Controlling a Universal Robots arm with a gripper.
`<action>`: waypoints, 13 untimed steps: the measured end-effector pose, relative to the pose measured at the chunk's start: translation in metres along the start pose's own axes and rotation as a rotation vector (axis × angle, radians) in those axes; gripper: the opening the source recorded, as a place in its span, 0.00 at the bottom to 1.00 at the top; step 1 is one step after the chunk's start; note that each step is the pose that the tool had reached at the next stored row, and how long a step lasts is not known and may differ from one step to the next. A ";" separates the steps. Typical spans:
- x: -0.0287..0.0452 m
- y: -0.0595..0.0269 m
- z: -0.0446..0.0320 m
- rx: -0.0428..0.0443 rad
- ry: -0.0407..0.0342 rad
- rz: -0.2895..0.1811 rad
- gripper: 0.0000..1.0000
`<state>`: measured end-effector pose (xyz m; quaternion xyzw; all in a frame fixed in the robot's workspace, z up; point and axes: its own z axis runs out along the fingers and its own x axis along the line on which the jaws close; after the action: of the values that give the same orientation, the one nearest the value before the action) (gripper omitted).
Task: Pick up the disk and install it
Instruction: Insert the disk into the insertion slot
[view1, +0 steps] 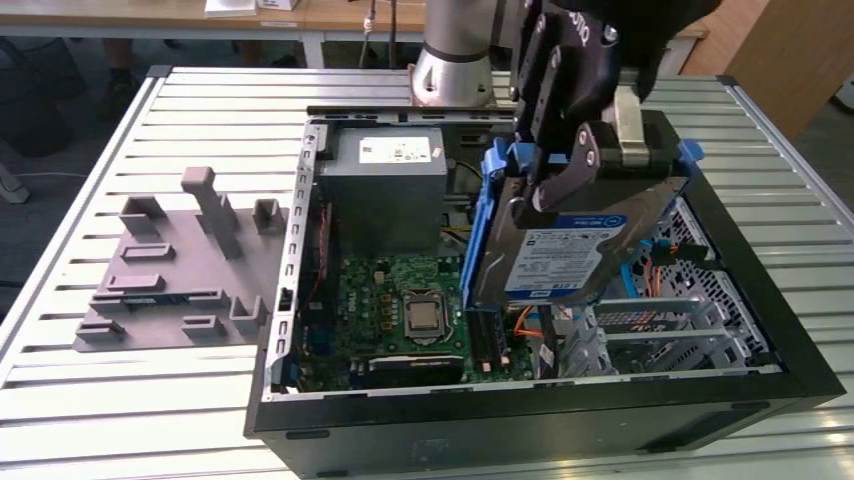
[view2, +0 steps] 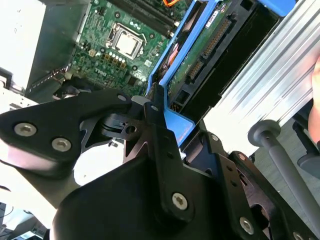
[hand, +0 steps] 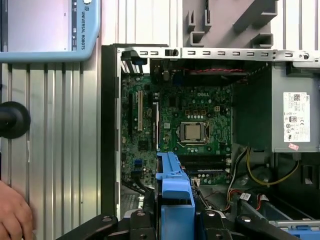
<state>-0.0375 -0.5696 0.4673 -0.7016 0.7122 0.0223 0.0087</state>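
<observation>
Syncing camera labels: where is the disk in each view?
Exterior view: the disk hangs label-out in the claw, above the open case, toward the exterior view's right.
Second wrist view: its blue frame and connector edge, beside the motherboard.
First wrist view: its blue frame edge, by the claw's links, over the motherboard.
Shared landmark: the CPU socket.

Exterior view high and oblique, wrist views close, all sharing motherboard (view1: 387, 300)

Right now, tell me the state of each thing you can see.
computer case: lying on its side, panel off.
disk: held tilted over the computer case, not seated.
hand: shut on the disk.
holder plate: flat on the table beside the computer case.
</observation>
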 end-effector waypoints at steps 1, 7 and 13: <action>0.0000 -0.0022 0.0002 0.0000 0.0000 0.000 0.36; -0.0001 -0.0108 0.0014 0.0000 0.0000 0.000 0.36; 0.0000 -0.0190 0.0035 -0.0001 0.0002 0.000 0.36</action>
<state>-0.0186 -0.5697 0.4635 -0.7016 0.7122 0.0222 0.0086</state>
